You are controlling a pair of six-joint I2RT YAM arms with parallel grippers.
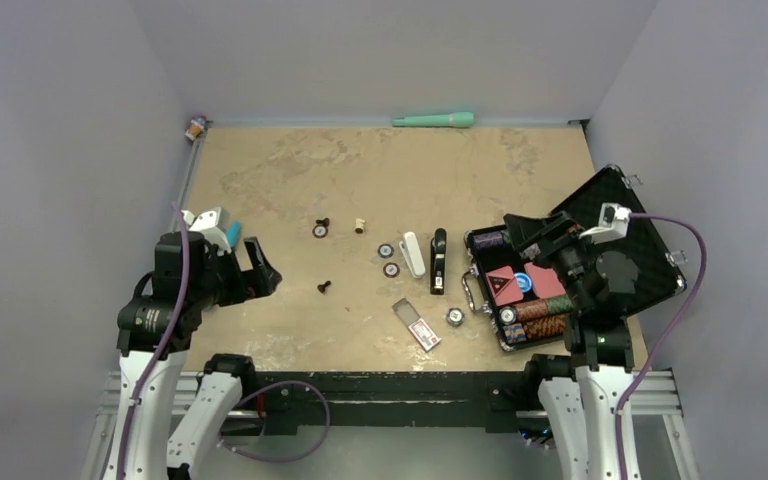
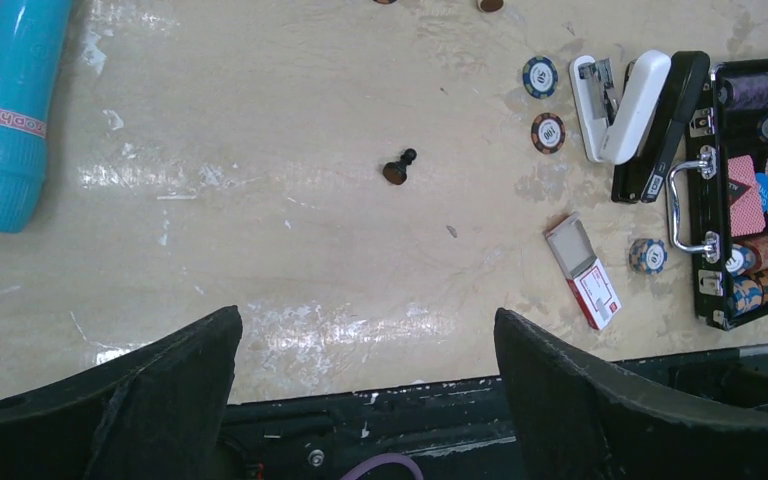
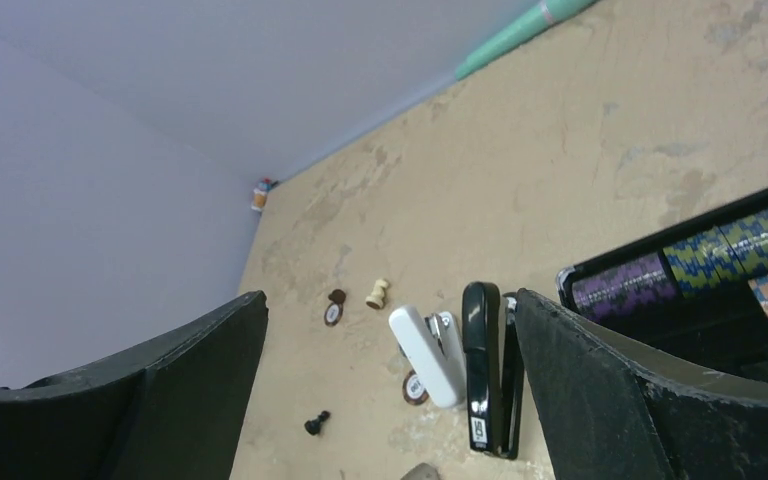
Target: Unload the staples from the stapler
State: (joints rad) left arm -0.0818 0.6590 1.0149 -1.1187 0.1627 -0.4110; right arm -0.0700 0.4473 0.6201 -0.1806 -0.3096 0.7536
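Observation:
The black stapler (image 1: 439,262) lies on the table's middle right, next to the open chip case. It rests on its side with its two arms a little apart. It also shows in the left wrist view (image 2: 665,125) and the right wrist view (image 3: 482,365). My left gripper (image 1: 265,270) hangs open and empty over the table's near left, far from the stapler; its jaws stand wide in the left wrist view (image 2: 367,320). My right gripper (image 1: 540,250) is open and empty above the case, just right of the stapler (image 3: 390,300).
A white stapler (image 1: 414,254) lies just left of the black one. A red-and-white staple box (image 1: 420,328) lies open near the front edge. Poker chips (image 1: 391,269), chess pawns (image 1: 325,287), a black chip case (image 1: 650,250), a teal stick (image 1: 434,120) and a blue cylinder (image 2: 5,110) lie around.

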